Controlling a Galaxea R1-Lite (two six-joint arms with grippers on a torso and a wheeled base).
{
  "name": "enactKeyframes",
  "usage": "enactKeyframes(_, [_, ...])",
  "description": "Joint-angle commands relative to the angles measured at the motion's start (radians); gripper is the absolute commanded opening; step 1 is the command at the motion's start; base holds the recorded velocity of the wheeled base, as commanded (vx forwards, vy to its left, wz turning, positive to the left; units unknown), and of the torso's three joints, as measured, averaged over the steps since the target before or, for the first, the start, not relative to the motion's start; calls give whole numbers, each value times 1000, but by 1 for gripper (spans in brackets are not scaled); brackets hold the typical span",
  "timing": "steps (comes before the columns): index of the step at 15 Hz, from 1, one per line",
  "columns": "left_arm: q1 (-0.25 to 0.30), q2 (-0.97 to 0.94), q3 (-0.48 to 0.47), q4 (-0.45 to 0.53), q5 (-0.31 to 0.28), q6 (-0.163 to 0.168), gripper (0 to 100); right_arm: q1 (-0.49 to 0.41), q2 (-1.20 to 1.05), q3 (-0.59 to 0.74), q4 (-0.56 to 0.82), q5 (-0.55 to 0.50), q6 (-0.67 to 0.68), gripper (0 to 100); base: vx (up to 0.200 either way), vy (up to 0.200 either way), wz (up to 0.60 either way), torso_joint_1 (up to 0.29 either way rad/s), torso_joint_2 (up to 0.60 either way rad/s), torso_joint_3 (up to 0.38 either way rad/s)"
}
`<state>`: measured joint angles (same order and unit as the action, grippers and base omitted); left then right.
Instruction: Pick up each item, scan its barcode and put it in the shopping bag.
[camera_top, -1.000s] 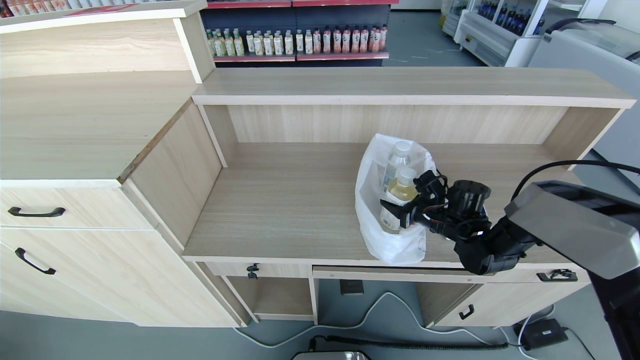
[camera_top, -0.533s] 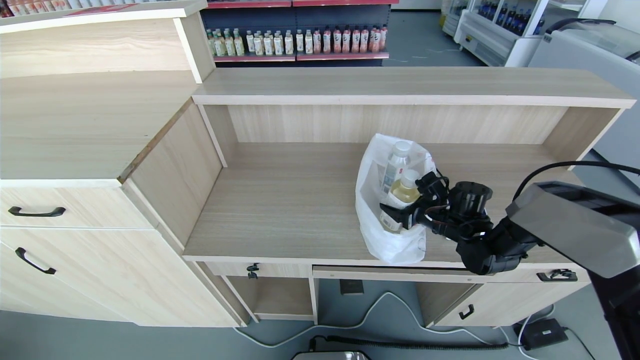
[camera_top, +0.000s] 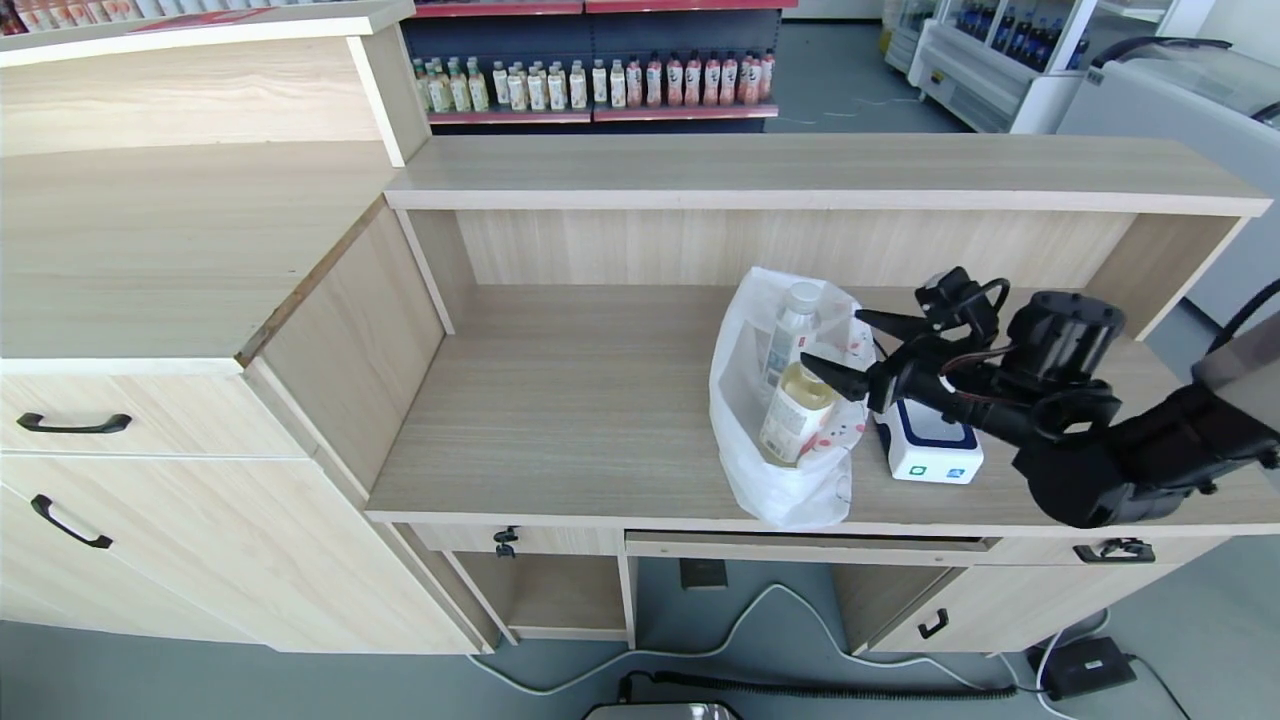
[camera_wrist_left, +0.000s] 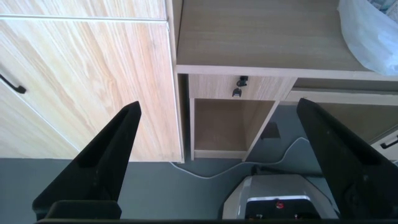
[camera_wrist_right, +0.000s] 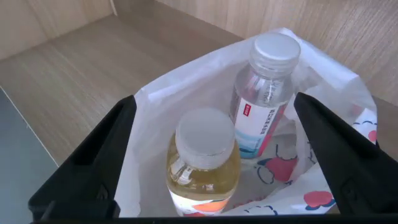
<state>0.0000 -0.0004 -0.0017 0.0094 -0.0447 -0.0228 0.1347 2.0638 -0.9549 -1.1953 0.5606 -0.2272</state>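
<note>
The right pincer (camera_top: 835, 340) is hanging spread wide and holding nothing, just beside the mouth of the bag (camera_top: 735, 400). Two bottles are standing inside the bag: a tea bottle (camera_top: 795, 410) nearer the robot and a water bottle (camera_top: 793, 330) behind it. The scanner (camera_top: 930, 450) is sitting on the bench (camera_top: 560, 420) beside the bag, on its right. The left pincer (camera_wrist_left: 217, 104) is also gaping, empty, high by the cupboards. Judging by this, both bottles are bagged and the task is looking finished or nearly so.
</note>
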Motion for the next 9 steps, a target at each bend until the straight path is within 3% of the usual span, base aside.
enactKeyframes(1, [0,0,0,1,0,0,100,-133,-389,289,53,22,-121,100,0,0,0,0,0,0])
enactKeyframes(2, [0,0,0,0,0,0,100,-188,-487,374,39,36,-193,100,0,0,0,0,0,0])
enactKeyframes(5, [0,0,0,0,0,0,100,-331,-717,505,42,97,-178,100,0,0,0,0,0,0])
enactKeyframes(9, [0,0,0,0,0,0,100,-420,-867,610,177,-1,-156,100,0,0,0,0,0,0])
